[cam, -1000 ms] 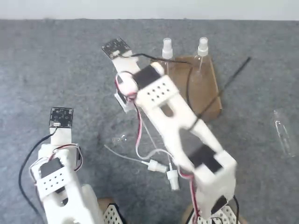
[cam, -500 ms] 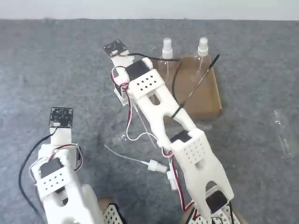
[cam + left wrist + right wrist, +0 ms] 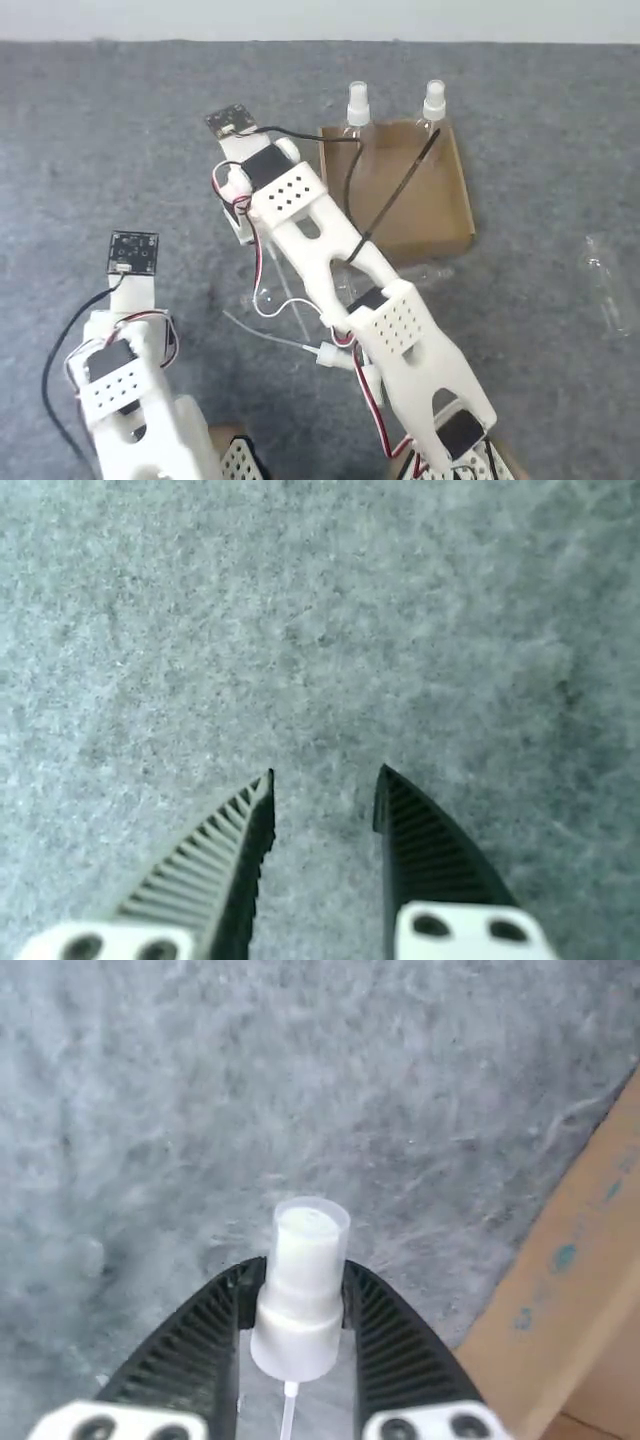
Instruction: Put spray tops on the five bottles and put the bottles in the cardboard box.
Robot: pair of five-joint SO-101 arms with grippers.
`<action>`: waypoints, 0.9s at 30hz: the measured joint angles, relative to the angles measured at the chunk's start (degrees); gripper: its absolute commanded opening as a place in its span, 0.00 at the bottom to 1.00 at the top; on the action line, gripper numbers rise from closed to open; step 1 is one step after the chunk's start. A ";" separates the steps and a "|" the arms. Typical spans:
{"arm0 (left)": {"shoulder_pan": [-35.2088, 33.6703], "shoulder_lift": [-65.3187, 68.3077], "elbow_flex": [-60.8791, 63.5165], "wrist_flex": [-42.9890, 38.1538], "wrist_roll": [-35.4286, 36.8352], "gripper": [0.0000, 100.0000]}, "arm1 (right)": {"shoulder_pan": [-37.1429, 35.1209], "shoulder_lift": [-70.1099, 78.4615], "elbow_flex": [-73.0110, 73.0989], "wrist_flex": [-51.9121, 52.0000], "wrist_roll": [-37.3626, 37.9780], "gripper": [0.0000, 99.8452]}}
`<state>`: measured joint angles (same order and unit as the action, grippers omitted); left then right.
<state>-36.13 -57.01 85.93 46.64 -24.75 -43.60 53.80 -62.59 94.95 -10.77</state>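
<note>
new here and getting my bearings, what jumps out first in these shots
The right hand pinches a white spray top just beside the cardboard box. Two capped bottles stand at the box's far edge, and the left hand hangs open over grey carpet.

Grey felt-like table top [image 3: 120, 130] runs edge to edge. At 1 o'clock, cardboard box [image 3: 430, 215] sits flat on it. At 3 o'clock, clear bottle [image 3: 607, 283] lies on its side, well apart from box. Near 6 o'clock, spray top [image 3: 328, 355] lies loose, its thin dip tube trailing toward 8 o'clock. Second clear bottle [image 3: 437, 272] lies just beside box's near edge.
</note>
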 measured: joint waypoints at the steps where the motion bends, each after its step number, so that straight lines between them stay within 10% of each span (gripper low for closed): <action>1: 0.00 0.00 0.00 0.00 0.00 0.15 | -0.09 0.00 0.00 -0.44 -0.88 0.01; 27: 0.00 0.00 0.00 0.00 0.00 0.15 | 0.70 0.00 -0.79 5.63 -2.99 0.28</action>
<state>-36.13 -57.01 85.93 46.64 -24.75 -42.90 53.80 -63.38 100.57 -13.76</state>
